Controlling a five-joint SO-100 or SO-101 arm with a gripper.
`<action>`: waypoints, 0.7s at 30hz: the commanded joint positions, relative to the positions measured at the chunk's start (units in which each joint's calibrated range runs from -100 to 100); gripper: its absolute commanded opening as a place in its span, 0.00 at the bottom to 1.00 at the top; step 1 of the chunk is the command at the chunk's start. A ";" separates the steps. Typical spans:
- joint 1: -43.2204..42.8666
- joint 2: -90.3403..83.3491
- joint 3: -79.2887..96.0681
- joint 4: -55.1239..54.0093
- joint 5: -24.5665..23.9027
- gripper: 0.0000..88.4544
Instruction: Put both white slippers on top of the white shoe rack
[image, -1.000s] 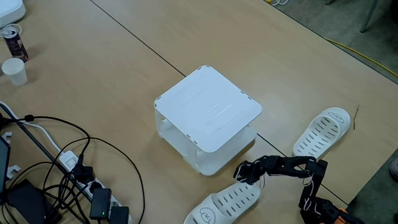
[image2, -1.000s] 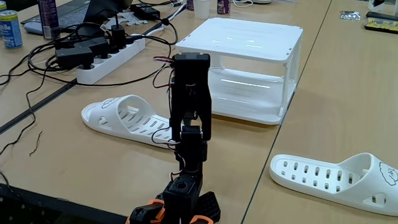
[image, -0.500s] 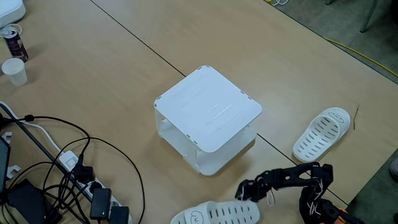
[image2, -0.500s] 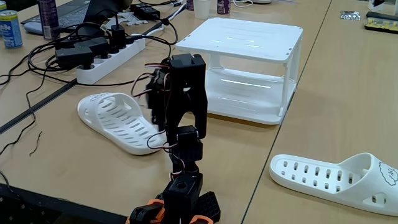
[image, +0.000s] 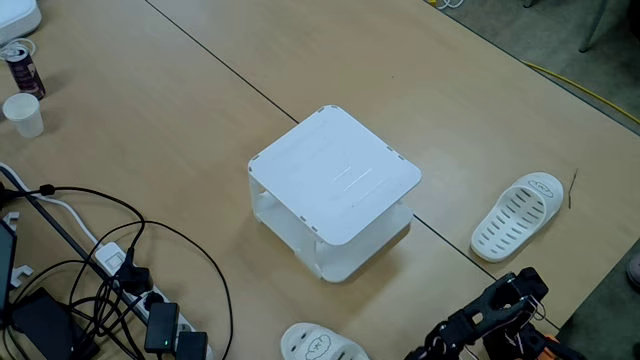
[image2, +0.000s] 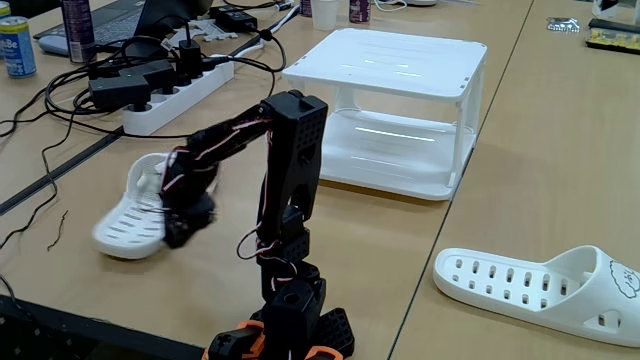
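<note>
Risk: held slipper looks pinched at one side of its strap end, tilted, sole hanging free; it could swing or slip out on the way to the rack, since rubbery material flexes under a narrow grip
Risk 2: arm is stretched far out to the left in the low fixed view, away from the white shoe rack; a wide swing back could knock the rack's corner or clip the power strip and cables just behind
Gripper: gripper clamped on the slipper's near end, slipper lifted off the bench
Held slipper place: in air left of the arm base; in the top fixed view its toe end shows at bottom edge, below the rack
Other slipper: second slipper flat on the bench, right of the arm, well apart from the rack; in the top view
Look: white, rubbery slides, rows of slot holes, small black face drawing near the toe
Rack: boxy white two-tier stand, flat top bare, nothing on it yet
</note>
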 joint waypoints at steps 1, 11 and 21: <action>-3.67 -0.50 -8.85 -1.66 0.42 0.01; -2.35 1.01 -30.68 -1.74 0.42 0.01; 2.58 16.83 -53.78 -1.74 0.42 0.01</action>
